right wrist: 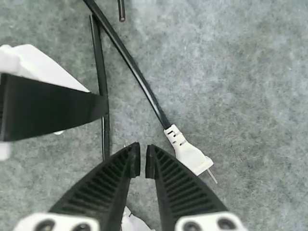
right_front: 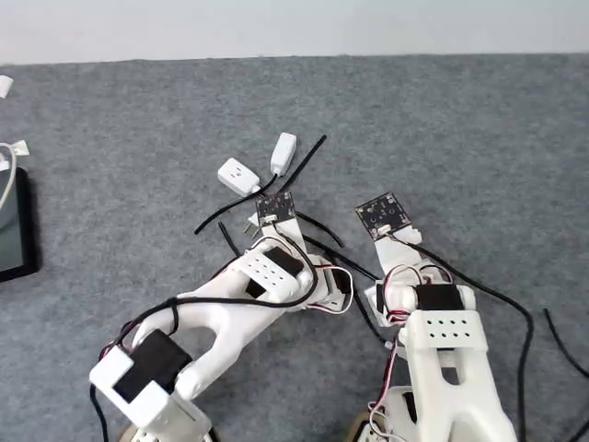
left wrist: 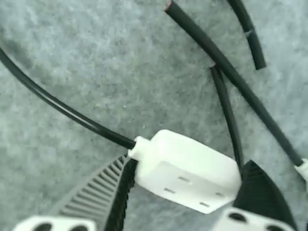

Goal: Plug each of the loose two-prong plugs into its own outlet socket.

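My left gripper (left wrist: 187,168) is part open around a white outlet socket (left wrist: 185,168), whose slots face the camera; a black cable (left wrist: 57,106) leaves one end of it. A white two-prong plug (right wrist: 190,154) on a black cord (right wrist: 130,62) lies flat on the grey carpet. My right gripper (right wrist: 142,159) is shut and holds nothing. It sits just beside that plug, without touching it. The left arm's black finger (right wrist: 48,110) shows close by in the right wrist view. Another white socket (right_front: 237,175) and a white block (right_front: 283,152) lie just beyond the arms.
Loose black cables (right_front: 304,161) cross the carpet around both wrists, and one trails off at the right (right_front: 525,322). A dark flat device (right_front: 14,226) with a white cord lies at the left edge. The far carpet (right_front: 460,120) is open.
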Robot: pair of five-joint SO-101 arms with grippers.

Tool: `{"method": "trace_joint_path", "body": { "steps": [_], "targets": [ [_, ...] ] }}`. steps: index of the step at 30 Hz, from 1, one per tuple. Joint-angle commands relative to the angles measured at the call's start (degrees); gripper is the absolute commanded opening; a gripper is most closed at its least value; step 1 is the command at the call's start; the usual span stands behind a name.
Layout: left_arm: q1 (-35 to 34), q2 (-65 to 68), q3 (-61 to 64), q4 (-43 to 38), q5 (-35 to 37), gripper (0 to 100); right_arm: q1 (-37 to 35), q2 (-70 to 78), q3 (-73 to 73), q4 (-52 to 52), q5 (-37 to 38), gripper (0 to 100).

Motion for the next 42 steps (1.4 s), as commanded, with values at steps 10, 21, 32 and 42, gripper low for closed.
{"method": "trace_joint_path", "body": {
  "steps": [10,21,32,42],
  "targets": [
    [-1.8,-5.3,1.6,14.2,-14.8,1,0.0,-1.0,-0.7,-0.7,-0.3,2.6],
    [-2.9,-19.0,10.1,27.0,-79.6,1,-0.1,-0.7,-0.7,-0.9,-0.2,2.8],
    [-12.1,-19.3,10.4,19.0,-70.0,19,-1.1,-0.6,-0.5,-0.5,-0.3,3.0],
    [-12.6,-19.3,11.8,19.3,-67.3,13,-1.4,-0.6,-0.4,-0.5,-0.3,3.0]
  ]
}}
